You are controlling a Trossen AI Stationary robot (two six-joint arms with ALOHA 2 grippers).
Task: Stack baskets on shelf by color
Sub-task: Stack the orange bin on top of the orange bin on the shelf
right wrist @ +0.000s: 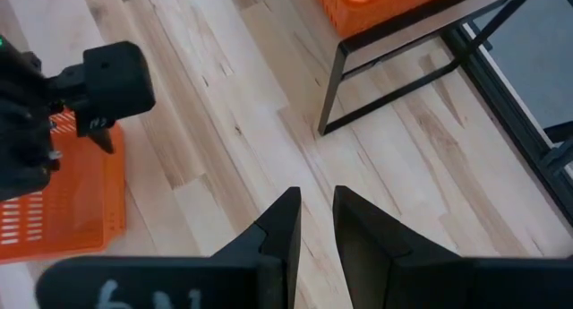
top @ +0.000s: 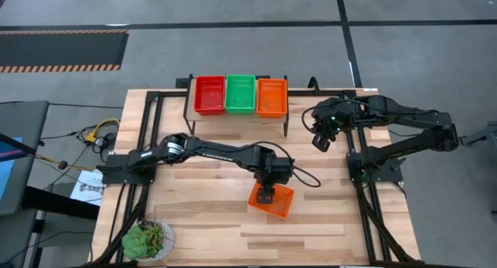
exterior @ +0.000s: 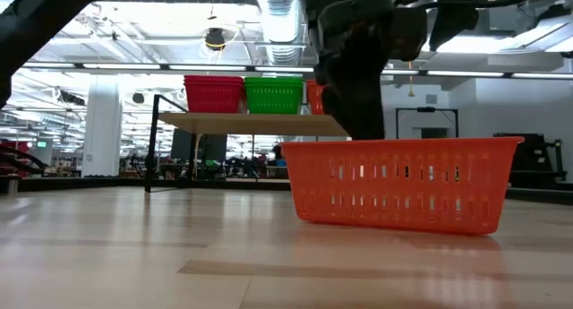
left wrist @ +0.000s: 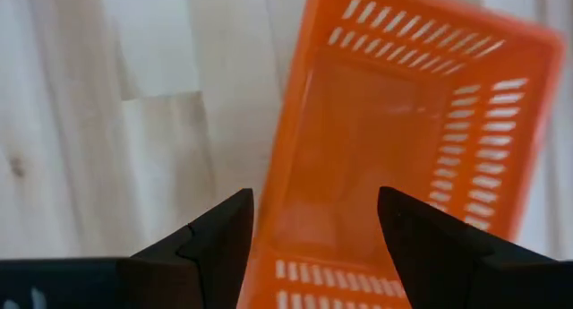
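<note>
An orange basket [top: 273, 200] stands on its bottom on the tabletop near the front; it also shows in the low view [exterior: 403, 184]. My left gripper [top: 265, 194] is open, pointing down over the basket's left end, its fingers [left wrist: 224, 237] spread above the basket's short wall [left wrist: 331, 282]. Red baskets [top: 209, 95], green baskets [top: 240, 93] and orange baskets [top: 271, 96] sit side by side on the shelf [top: 237, 115] at the far edge. My right gripper [top: 322, 136] hangs empty to the right of the shelf, with only a narrow gap between its fingers. My left gripper reaches down to the orange basket's left end from above. In the low view its fingers go behind the rim [exterior: 358, 141], which hides their tips. I cannot tell whether they touch the basket.
A potted green plant [top: 147, 238] stands at the table's near left corner. Black frame rails [top: 361, 182] run along both sides of the table. Bare wood lies between the shelf and the orange basket.
</note>
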